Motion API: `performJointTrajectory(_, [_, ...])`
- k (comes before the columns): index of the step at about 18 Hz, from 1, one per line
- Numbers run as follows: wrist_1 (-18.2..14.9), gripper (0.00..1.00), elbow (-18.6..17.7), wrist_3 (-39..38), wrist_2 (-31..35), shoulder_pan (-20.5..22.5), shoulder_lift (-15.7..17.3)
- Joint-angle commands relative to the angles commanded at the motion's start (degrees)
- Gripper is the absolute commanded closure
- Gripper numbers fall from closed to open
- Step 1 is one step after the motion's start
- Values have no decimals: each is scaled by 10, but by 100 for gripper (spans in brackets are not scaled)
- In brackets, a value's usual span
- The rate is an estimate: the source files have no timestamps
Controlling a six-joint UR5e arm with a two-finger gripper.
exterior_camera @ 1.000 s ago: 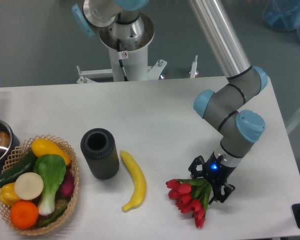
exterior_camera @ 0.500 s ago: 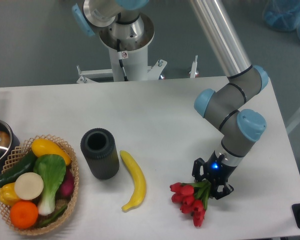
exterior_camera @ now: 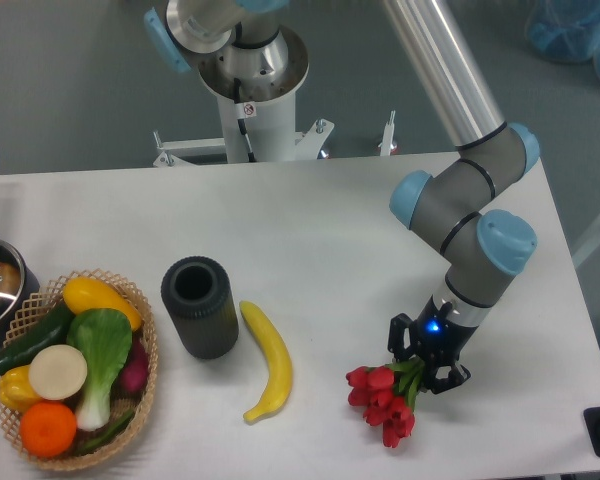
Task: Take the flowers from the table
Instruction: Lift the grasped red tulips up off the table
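**Flowers gripped at the stem end, near right of table**

Flowers (exterior_camera: 384,403) are located at the near right of the table (exterior_camera: 330,230), red buds fanned out toward the near-left, green stems running up into the gripper (exterior_camera: 427,361). The stem end is taken, probably because it is the narrowest, firmest part, so the buds are not crushed. The jaws are seen about half open, clamped on the stems; no gap is visible beyond the stems themselves. Whether the buds are touching the table or already clear of it cannot be told from this view. A banana (exterior_camera: 268,360), dark cup (exterior_camera: 199,306) and vegetable basket (exterior_camera: 75,366) are set well apart to the left.
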Motion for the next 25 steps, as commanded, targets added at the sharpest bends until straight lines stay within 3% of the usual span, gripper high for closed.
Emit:
performJointTrajectory(6, [-5,56,-18,-65,-122,13,76])
performJointTrajectory(12, [-1,56,-28,-152,-262,32,105])
performJointTrajectory(17, [-1,56,-86,-153,-362,60,152])
performJointTrajectory(25, [0,56,-130,-178,-422,98,205])
